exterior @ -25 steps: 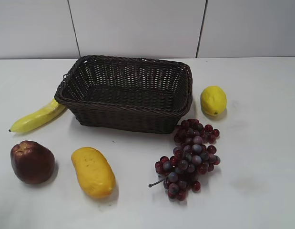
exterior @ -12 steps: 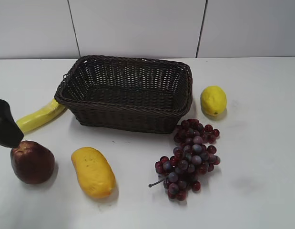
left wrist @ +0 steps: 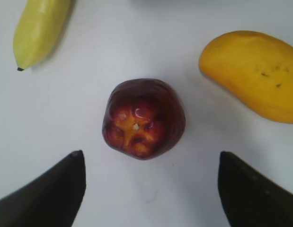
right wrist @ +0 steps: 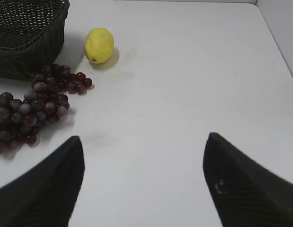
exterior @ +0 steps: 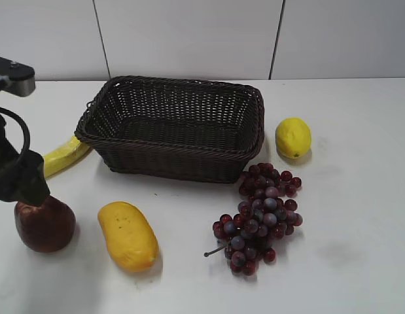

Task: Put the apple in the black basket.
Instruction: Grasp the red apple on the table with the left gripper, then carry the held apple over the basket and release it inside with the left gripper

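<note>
The dark red apple (exterior: 45, 226) stands on the white table at the front left; in the left wrist view the apple (left wrist: 143, 118) shows its dimpled yellowish top. My left gripper (left wrist: 150, 158) is open, its jaws spread wide, right above the apple and not touching it; in the exterior view the left gripper (exterior: 22, 186) covers the apple's top. The black basket (exterior: 173, 127) stands empty at the table's middle back. My right gripper (right wrist: 142, 142) is open and empty over bare table, out of the exterior view.
A yellow mango (exterior: 128, 235) lies right of the apple. A banana (exterior: 65, 155) lies by the basket's left side. A grape bunch (exterior: 261, 216) and a lemon (exterior: 292, 137) lie right of the basket. A tiled wall stands behind.
My left arm has come in from the left edge and moved right and up over the apple. The fruits and the basket have not moved.
</note>
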